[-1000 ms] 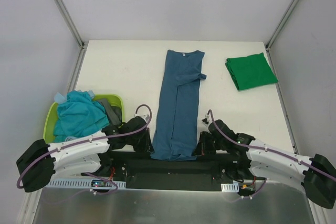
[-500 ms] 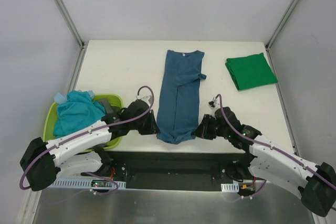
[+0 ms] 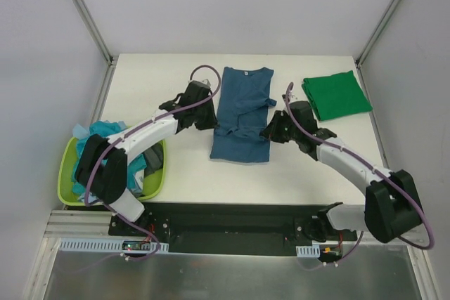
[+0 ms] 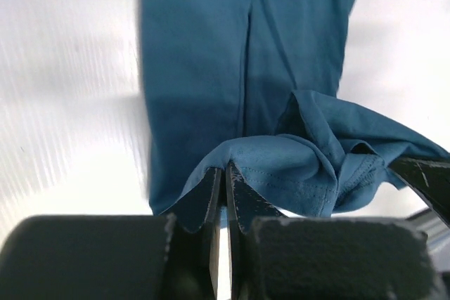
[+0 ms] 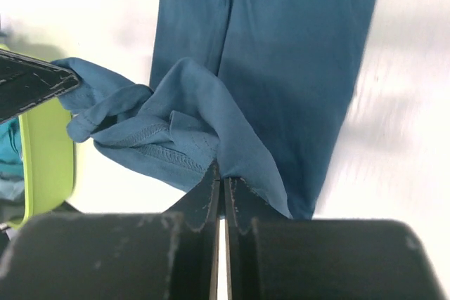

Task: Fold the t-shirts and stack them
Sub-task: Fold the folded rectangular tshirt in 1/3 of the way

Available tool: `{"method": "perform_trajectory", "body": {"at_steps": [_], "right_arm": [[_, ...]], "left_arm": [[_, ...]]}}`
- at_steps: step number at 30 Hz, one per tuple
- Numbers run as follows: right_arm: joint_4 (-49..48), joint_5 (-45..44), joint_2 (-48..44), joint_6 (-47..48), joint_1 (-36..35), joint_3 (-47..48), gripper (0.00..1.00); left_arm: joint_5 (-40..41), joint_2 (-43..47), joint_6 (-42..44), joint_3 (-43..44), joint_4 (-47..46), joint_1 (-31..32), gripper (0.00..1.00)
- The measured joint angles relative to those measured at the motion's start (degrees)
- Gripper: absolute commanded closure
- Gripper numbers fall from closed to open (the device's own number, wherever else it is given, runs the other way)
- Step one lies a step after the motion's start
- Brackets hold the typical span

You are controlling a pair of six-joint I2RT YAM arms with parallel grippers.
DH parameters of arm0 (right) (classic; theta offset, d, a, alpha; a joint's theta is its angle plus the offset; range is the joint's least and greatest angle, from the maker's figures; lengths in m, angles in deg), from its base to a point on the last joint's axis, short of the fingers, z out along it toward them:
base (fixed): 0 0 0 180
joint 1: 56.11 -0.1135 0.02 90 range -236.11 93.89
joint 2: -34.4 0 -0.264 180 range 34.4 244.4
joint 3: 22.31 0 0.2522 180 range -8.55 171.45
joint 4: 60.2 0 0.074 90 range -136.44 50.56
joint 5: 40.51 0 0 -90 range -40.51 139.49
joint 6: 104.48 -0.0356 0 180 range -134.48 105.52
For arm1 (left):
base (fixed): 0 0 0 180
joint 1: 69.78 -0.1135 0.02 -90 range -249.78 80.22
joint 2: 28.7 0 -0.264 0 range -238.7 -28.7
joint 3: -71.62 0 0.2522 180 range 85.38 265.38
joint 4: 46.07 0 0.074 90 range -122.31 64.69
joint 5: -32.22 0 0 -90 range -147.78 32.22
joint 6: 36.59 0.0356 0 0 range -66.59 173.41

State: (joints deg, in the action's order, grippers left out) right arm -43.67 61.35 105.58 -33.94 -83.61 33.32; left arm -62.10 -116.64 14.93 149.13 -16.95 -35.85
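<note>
Your left claw (image 4: 225,177) is pressed together on one corner of the hem of the dark teal-blue cotton t-shirt (image 3: 242,103). Your right claw (image 5: 219,179) pinches the opposite corner, and the hem sags in a bunched fold between the two.

A second ago both claws were down at the near edge of the white tabletop (image 3: 162,82), with the shirt stretched out as one long strip. Now they have carried the hem up over the shirt's own body, so the bottom-to-collar fold looks about half made (the collar lies flat beyond the claws).

Counting outward:
- One teal shirt is under and between the claws.
- One bright green t-shirt (image 3: 336,95), already folded, lies beyond the right claw on its outer side.
- One lime-green plastic basket (image 3: 65,166) sits behind the left claw.
- The basket holds a heap of crumpled tees (image 3: 95,133), light turquoise on top, too tangled to count.
</note>
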Motion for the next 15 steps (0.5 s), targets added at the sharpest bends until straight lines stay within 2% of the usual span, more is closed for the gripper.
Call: {"method": "perform_trajectory", "body": {"at_steps": [6, 13, 15], "right_arm": [[-4.83, 1.77, 9.99, 1.66, 3.69, 5.86, 1.0], [-8.04, 2.49, 16.41, 1.77, 5.92, 6.97, 1.0], [-8.79, 3.13, 18.8, 1.75, 6.36, 7.85, 0.95]], "left_arm": [[-1.22, -9.27, 3.17, 8.02, 0.0, -3.85, 1.0], [-3.41, -16.79, 6.25, 14.73, 0.04, -5.95, 0.99], [-4.57, -18.88, 6.82, 16.44, 0.04, -6.32, 0.98]]}}
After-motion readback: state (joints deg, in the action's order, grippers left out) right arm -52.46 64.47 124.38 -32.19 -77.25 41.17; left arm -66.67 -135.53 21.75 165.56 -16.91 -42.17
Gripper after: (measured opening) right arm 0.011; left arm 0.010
